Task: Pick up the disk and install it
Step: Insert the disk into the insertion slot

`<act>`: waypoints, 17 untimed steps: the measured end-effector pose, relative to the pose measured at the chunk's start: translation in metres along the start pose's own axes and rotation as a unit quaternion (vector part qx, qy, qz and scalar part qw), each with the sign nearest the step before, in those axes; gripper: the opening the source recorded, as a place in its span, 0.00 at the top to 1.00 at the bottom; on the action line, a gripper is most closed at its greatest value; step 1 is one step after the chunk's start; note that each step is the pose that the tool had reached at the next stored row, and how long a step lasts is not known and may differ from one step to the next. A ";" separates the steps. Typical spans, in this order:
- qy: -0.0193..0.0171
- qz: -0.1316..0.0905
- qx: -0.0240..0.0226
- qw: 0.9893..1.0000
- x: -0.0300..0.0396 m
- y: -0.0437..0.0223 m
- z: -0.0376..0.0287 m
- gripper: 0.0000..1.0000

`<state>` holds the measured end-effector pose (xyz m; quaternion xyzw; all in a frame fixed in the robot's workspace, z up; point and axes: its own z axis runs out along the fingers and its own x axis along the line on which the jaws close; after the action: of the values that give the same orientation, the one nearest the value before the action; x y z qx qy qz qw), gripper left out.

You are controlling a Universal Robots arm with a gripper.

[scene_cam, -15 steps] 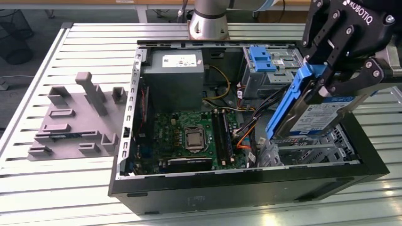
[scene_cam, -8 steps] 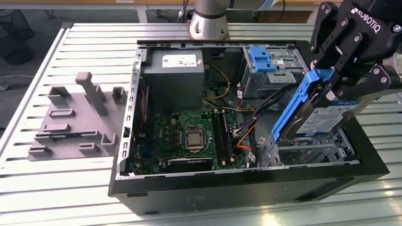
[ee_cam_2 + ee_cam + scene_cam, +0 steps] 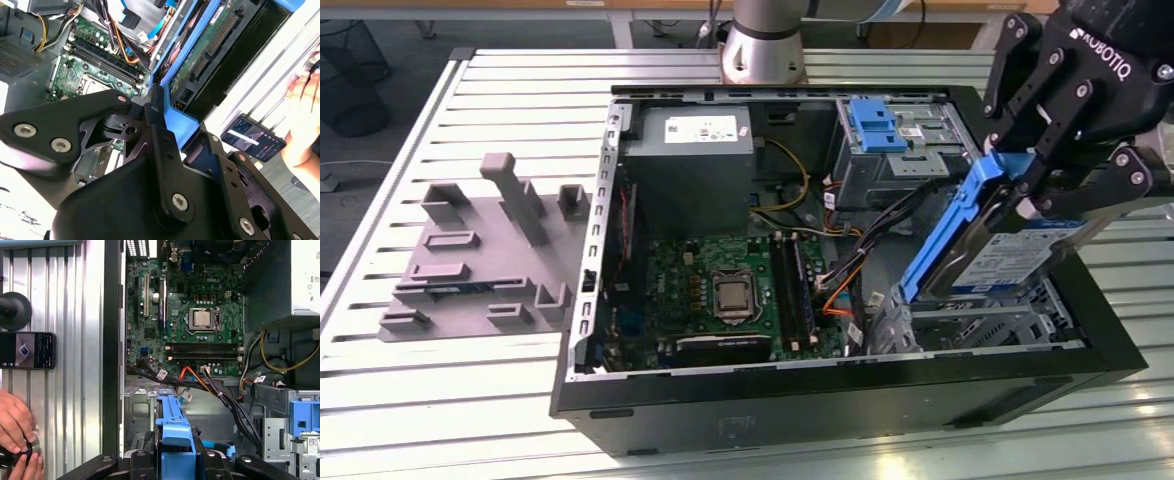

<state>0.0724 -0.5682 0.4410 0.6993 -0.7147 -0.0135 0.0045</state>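
My black gripper is shut on the disk, a silver drive with a white-and-blue label in a blue carrier frame. The disk hangs tilted, its lower end just above the metal drive cage at the near corner of the open computer case, on the exterior view's right. The second wrist view shows the fingers clamped on the blue carrier frame, with the disk's green circuit board facing the camera. In the first wrist view the carrier frame hangs over the empty bay.
Inside the case sit a motherboard, a grey power supply box, loose cables beside the cage, and a bare blue bracket in the far bay. A grey fixture lies on the slatted table. A phone and a person's hand are outside the case wall.
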 end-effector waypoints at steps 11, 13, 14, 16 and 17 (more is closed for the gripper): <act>0.000 0.007 0.000 1.000 0.0001 -0.0022 0.0077 0.64; 0.000 0.007 0.000 1.000 0.0001 -0.0022 0.0104 0.64; 0.000 0.007 0.000 1.000 0.0001 -0.0023 0.0117 0.64; 0.000 0.007 0.000 1.000 0.0001 -0.0023 0.0139 0.64; 0.000 0.007 0.000 1.000 0.0001 -0.0023 0.0140 0.64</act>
<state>0.0743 -0.5682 0.4269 0.6941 -0.7197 -0.0135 0.0044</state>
